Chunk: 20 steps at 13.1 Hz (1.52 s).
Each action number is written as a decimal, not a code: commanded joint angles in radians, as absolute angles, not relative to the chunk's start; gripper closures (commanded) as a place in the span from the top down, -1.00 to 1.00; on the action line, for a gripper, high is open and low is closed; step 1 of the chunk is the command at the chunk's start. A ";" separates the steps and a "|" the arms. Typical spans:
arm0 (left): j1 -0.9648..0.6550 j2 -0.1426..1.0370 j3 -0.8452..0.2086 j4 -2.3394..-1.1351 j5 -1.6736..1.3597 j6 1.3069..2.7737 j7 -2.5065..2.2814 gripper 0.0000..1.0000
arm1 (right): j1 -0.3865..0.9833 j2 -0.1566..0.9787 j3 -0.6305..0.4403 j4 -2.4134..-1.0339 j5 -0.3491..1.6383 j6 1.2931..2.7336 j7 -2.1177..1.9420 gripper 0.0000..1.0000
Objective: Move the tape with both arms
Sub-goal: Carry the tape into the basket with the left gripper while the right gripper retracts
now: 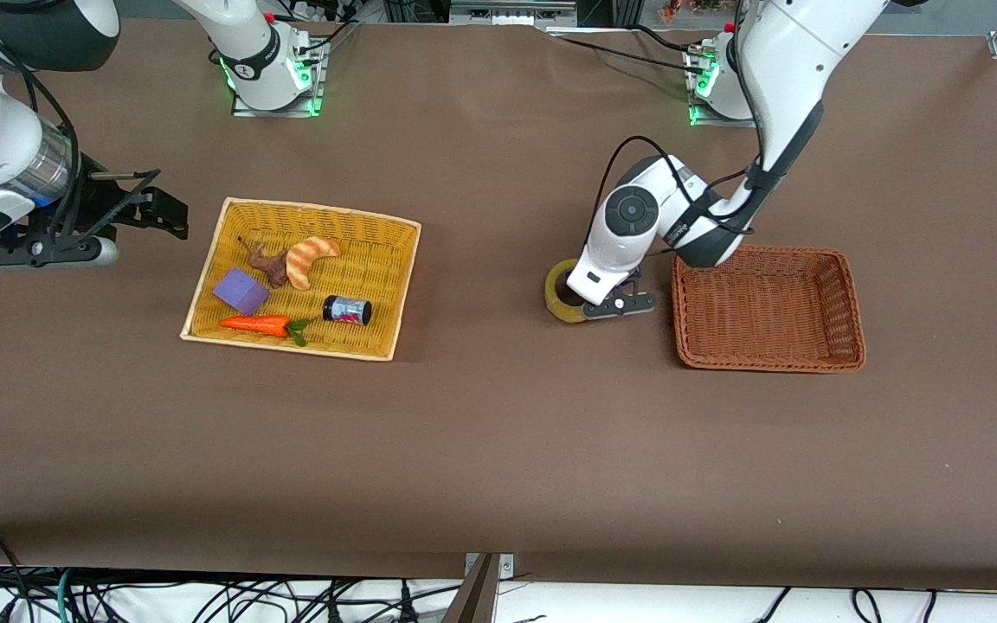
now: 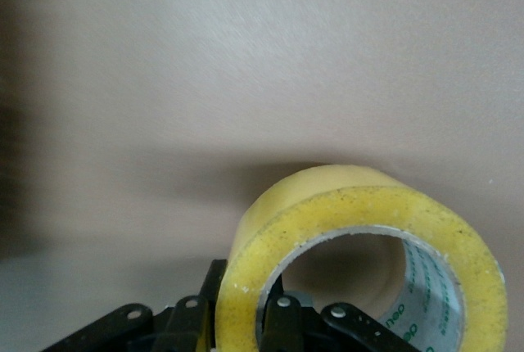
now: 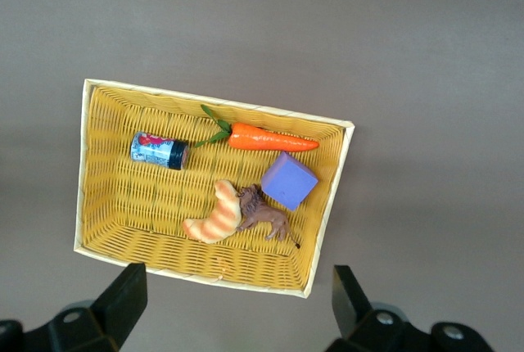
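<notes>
The tape (image 1: 561,291), a yellowish roll, is held flat low over the brown table between the two baskets. My left gripper (image 1: 595,303) is shut on its wall, one finger inside the core hole and one outside. In the left wrist view the tape (image 2: 360,221) is at the lower right of the frame and my left gripper (image 2: 246,313) pinches its rim, with the fingers (image 2: 284,319) partly hidden by the roll. My right gripper (image 1: 165,201) is open and empty, in the air beside the yellow basket at the right arm's end; it also shows in the right wrist view (image 3: 237,303).
The yellow basket (image 1: 317,210) holds a croissant (image 1: 308,260), a purple block (image 1: 241,291), a carrot (image 1: 258,324), a black-capped jar (image 1: 348,310) and a brown figure (image 1: 269,264). A brown wicker basket (image 1: 762,363) stands next to the tape, toward the left arm's end.
</notes>
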<state>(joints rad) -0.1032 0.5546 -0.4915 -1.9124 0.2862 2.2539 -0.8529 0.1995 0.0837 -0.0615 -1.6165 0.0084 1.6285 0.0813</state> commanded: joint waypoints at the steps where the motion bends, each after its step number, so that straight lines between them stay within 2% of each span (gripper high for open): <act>1: -0.064 0.430 -0.410 -1.824 0.154 1.993 -0.463 -1.00 | 0.195 0.084 -0.064 -1.614 0.032 1.615 0.075 1.00; 3: -0.064 0.359 -0.254 -1.825 0.080 1.938 -0.160 -1.00 | 0.195 0.086 -0.064 -1.615 0.032 1.615 0.074 1.00; 5: -0.064 0.339 -0.105 -1.832 0.043 1.922 0.120 -1.00 | 0.196 0.086 -0.063 -1.617 0.031 1.614 0.074 1.00; 7: -0.064 0.341 -0.007 -1.835 0.041 1.927 0.292 -1.00 | 0.201 0.086 -0.061 -1.621 0.025 1.614 0.075 1.00; 9: -0.063 0.345 0.032 -1.850 0.043 1.953 0.369 -1.00 | 0.204 0.087 -0.061 -1.621 0.018 1.615 0.074 1.00; 14: -0.061 0.362 0.063 -2.043 0.044 2.282 0.413 -1.00 | 0.206 0.094 -0.058 -1.621 0.015 1.620 0.072 1.00; 20: -0.061 0.431 0.063 -2.121 0.044 2.492 0.400 -1.00 | 0.209 0.098 -0.058 -1.615 -0.002 1.621 0.054 1.00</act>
<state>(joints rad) -0.0488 0.4301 0.0503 -2.0916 0.0687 2.4392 0.3790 0.2031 0.0991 -0.0588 -1.6234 0.0094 1.6248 0.0679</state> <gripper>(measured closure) 0.780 0.000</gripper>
